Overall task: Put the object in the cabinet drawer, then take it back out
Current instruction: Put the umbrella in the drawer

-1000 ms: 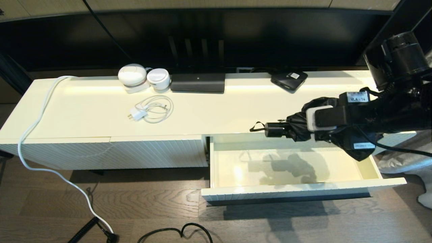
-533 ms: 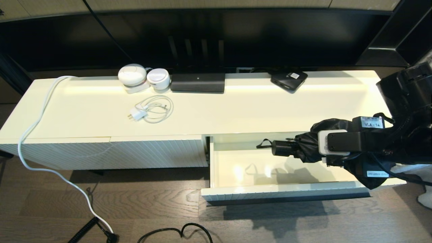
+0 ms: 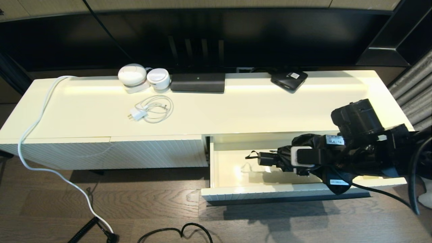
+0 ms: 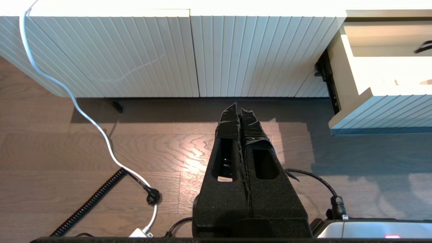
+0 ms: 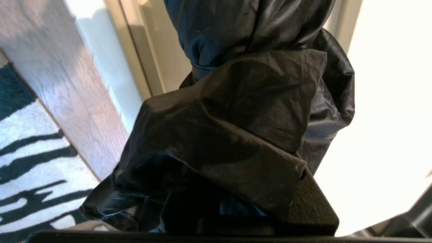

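Umbrella (image 3: 287,158) in right gripper (image 3: 302,162), over open drawer (image 3: 287,192).

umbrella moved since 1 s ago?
Yes. The umbrella, held in the right hand, has come down from level with the cabinet top's front edge into the open drawer.

The umbrella (image 3: 287,158) is held level by the right gripper (image 3: 305,158), jaws clamped on it, inside the open cabinet drawer (image 3: 236,194).
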{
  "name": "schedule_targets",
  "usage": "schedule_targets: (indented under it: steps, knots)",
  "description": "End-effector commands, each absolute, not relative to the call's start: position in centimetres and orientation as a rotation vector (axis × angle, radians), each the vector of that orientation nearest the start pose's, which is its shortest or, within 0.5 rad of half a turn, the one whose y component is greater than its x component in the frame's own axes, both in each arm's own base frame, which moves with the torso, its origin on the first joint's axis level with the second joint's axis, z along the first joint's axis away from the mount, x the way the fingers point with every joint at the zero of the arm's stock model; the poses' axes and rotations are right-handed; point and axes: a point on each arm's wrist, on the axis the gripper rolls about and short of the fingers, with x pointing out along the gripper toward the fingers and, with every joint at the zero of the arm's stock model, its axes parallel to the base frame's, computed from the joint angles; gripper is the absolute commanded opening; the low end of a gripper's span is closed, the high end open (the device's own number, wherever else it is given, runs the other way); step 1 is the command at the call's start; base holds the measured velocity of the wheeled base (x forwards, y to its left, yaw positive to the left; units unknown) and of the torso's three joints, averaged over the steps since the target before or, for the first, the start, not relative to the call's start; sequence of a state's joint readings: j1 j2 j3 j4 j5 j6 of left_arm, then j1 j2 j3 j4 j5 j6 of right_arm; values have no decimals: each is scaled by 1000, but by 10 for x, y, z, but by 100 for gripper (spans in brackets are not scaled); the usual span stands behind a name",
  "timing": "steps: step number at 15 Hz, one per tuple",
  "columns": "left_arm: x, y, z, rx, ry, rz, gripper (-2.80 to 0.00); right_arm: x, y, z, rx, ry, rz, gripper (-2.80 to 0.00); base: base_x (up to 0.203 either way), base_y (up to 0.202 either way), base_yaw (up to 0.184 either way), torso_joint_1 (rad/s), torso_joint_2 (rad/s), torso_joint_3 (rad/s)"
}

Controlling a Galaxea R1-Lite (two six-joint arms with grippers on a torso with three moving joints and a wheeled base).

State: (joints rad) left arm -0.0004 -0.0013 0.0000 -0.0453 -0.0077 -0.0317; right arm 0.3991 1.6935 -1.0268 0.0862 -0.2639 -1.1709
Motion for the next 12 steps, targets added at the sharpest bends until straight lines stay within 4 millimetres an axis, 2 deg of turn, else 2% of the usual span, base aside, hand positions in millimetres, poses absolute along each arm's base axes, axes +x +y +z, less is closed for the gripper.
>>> schedule_targets:
  steps: [1, 3, 7, 8, 12]
  knots:
    - [-23, 0, 80, -32, -46, -8, -280, 288, 114, 159, -1374, 613, 576, -280, 0, 0, 0, 0, 0, 0]
    - [-23, 0, 80, -32, -46, -7, -280, 301, 116, 155, -1369, 608, 563, -280, 0, 0, 0, 0, 0, 0]
    - [-23, 0, 80, -32, -44, -8, -280, 309, 118, 153, -1364, 595, 554, -280, 0, 0, 0, 0, 0, 0]
    - [-23, 0, 80, -32, -46, -8, -280, 309, 119, 154, -1363, 590, 554, 0, 0, 0, 0, 0, 0, 0]
    - [-23, 0, 80, -32, -46, -8, -280, 304, 116, 167, -1360, 560, 534, 0, 0, 0, 0, 0, 0, 0]
